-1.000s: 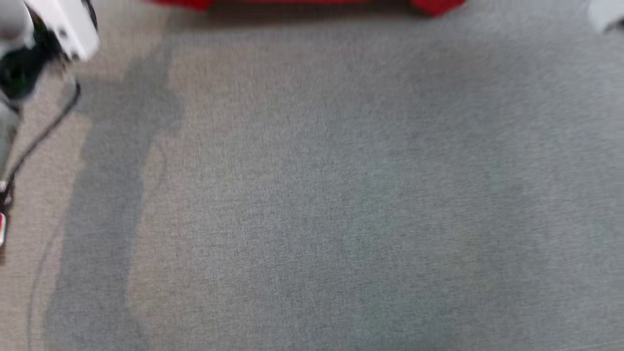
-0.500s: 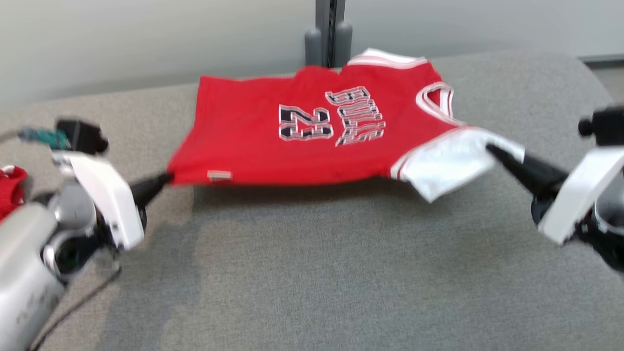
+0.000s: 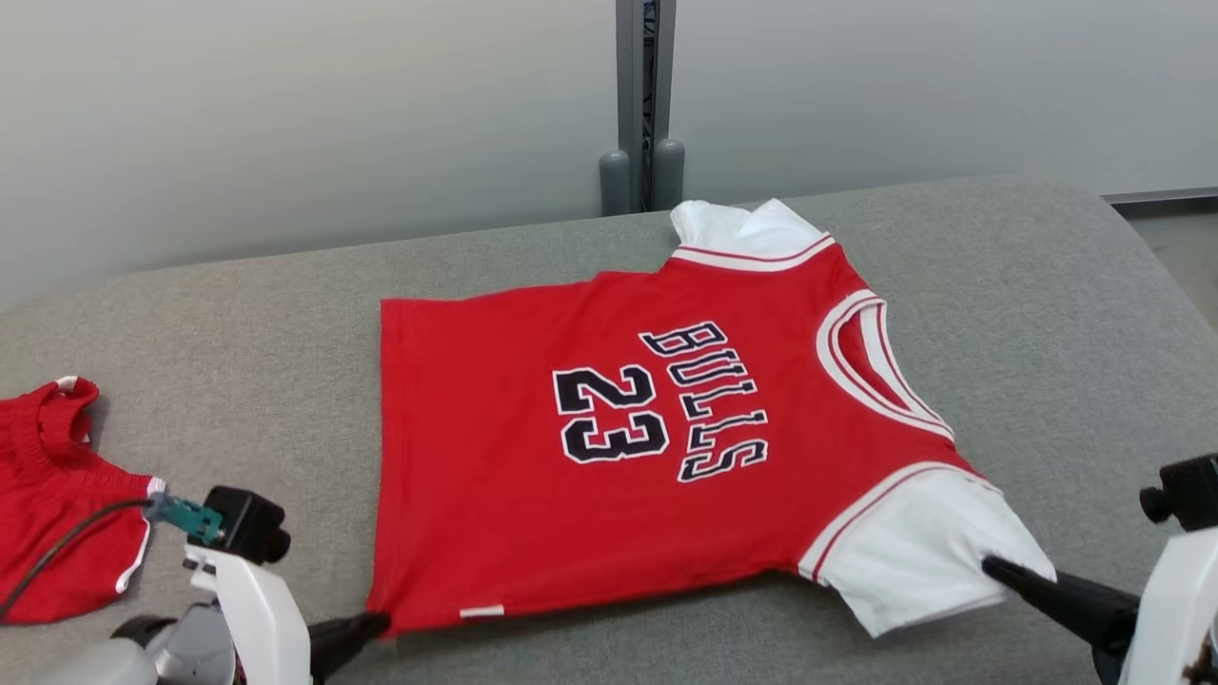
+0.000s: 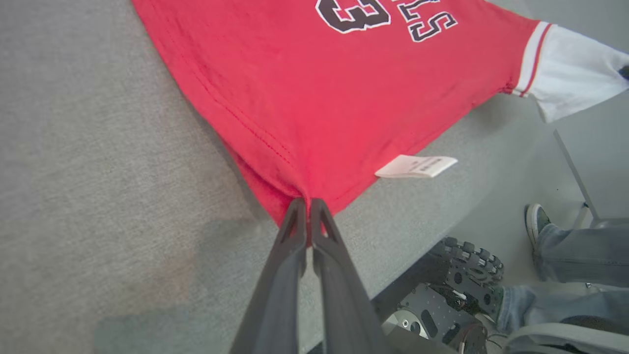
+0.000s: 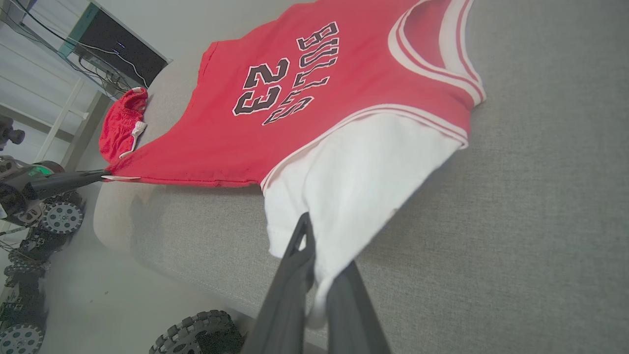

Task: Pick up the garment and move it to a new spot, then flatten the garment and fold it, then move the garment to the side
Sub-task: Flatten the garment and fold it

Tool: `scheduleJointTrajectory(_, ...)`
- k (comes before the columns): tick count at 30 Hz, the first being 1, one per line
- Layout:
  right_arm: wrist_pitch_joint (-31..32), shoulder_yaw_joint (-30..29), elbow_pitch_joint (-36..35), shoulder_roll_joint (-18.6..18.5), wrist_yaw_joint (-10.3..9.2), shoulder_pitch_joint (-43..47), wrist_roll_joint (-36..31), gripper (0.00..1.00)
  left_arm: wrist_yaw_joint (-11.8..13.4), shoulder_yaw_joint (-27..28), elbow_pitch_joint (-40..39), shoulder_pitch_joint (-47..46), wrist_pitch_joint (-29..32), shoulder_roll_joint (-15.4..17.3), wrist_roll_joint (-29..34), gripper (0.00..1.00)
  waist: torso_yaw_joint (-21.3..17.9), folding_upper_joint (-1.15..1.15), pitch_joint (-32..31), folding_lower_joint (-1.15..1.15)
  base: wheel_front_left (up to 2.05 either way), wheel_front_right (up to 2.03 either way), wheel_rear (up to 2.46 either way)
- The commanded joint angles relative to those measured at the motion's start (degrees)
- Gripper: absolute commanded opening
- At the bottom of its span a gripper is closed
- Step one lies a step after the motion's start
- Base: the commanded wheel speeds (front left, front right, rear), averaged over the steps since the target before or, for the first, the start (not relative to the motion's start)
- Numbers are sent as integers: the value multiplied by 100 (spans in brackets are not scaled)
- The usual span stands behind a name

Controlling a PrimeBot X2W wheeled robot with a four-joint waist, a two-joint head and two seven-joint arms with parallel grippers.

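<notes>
One red Bulls jersey (image 3: 609, 447). One left end effector (image 3: 376, 623), clenched on its hem corner (image 4: 295, 189). One right end effector (image 3: 994, 568), clenched on its white sleeve (image 3: 913, 542). One red shorts (image 3: 57, 504), beyond jersey's hem.

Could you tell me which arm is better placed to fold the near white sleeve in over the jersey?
Right, probably: the right gripper is shut on the jersey's white sleeve, while the left gripper pinches the hem corner at the other end.

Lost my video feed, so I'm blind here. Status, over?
Left gripper shut on jersey hem corner. Right gripper shut on white sleeve. Jersey spread front-up on grey surface. Red shorts lie apart at left, nothing blocking.
</notes>
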Motion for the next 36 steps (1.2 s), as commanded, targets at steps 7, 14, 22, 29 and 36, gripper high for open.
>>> scheduleJointTrajectory(7, -4, 176, -579, -572, 2, 518, 269, 0, 421, -156, -1094, 551, 280, 542, -261, 0, 71, 0, 46, 0, 0, 0, 0)
scheduleJointTrajectory(14, -43, 242, -854, -767, 2, 512, 295, 0, 637, -85, -1435, 653, 234, 696, -349, 0, 61, 0, 112, 0, 0, 0, 0)
scheduleJointTrajectory(22, -30, 277, -772, -654, 2, 344, 288, 0, 580, 2, -1418, 488, 215, 661, -336, 0, 52, 0, 223, 0, 0, 0, 0)
scheduleJointTrajectory(29, 58, 191, -663, -388, 2, -2, 416, 0, 374, 113, -1179, 80, 628, 605, -531, 0, 67, 0, 420, 0, 0, 0, 0)
scheduleJointTrajectory(36, 220, 75, -411, -189, 3, -389, 565, 0, 238, 171, -650, -480, 1202, 423, -654, 0, 45, 0, 600, 0, 0, 0, 0)
